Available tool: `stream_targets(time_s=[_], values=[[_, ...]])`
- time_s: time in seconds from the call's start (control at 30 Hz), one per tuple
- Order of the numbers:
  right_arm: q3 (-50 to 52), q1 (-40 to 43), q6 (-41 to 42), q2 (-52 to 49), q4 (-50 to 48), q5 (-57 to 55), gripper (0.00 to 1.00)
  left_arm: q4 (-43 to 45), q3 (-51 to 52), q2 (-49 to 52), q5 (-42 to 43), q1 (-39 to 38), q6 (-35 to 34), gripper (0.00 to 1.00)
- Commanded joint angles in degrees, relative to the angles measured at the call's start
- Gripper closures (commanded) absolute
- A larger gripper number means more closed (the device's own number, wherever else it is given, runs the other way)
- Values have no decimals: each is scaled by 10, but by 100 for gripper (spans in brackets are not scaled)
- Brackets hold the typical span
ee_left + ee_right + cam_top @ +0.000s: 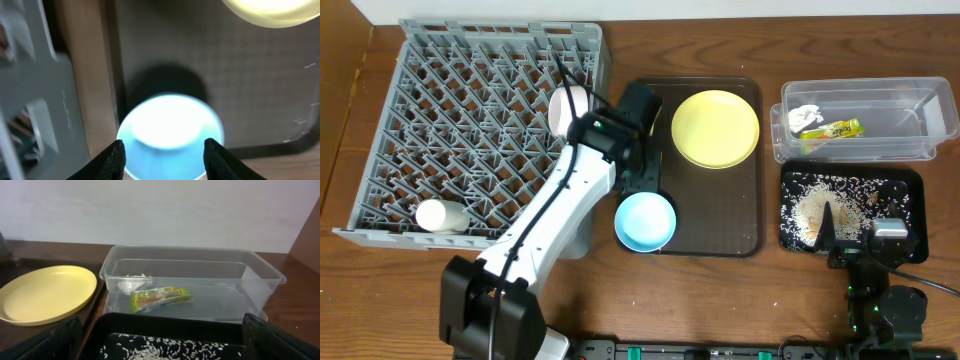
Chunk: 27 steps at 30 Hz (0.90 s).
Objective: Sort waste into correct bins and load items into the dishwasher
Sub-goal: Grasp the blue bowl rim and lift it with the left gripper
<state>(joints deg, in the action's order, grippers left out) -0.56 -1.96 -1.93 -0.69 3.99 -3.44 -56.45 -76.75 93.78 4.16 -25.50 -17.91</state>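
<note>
From above, a grey dish rack (pixel 480 130) fills the left of the table (pixel 350 300). A white cup (pixel 440 215) lies on its side near the rack's front edge, and a white bowl (pixel 568 108) sits at its right edge. Only this view shows them.

Just right of the rack, a brown tray (pixel 740 225) carries a blue bowl (pixel 645 222) in front and a yellow plate (pixel 715 128) behind. The left arm slants from the near table edge up to this tray. The left wrist view shows the left hand (pixel 165 160), its fingers (pixel 114 159) spread, one at each side of the blurred bowl. Whether they touch it cannot be told.

Far right, a clear tub (pixel 920 110) holds a tissue (pixel 805 117) and a wrapper (pixel 835 128). In front of it, a black tray (pixel 910 190) holds rice (pixel 820 205). The right hand (pixel 858 232) is raised at this tray's near edge, pointing toward the tub. The right wrist view shows its fingers (pixel 50 342) spread wide, holding nothing.
</note>
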Motion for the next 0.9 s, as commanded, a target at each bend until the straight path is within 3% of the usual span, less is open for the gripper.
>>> stream_targets(time_s=[0.0, 0.27, 0.53, 0.67, 0.87], values=[[2, 8, 6, 3, 0, 0, 1, 7, 68, 7, -23, 5, -39, 49], [2, 8, 6, 3, 0, 1, 1, 89, 193, 7, -35, 5, -64, 49], [2, 8, 6, 3, 0, 1, 1, 237, 226, 7, 170, -11, -61, 57], [2, 8, 6, 3, 0, 1, 1, 292, 226, 10, 177, -46, -51, 57], [2, 8, 6, 3, 0, 1, 1, 295, 228, 51, 178, -71, -53, 57]])
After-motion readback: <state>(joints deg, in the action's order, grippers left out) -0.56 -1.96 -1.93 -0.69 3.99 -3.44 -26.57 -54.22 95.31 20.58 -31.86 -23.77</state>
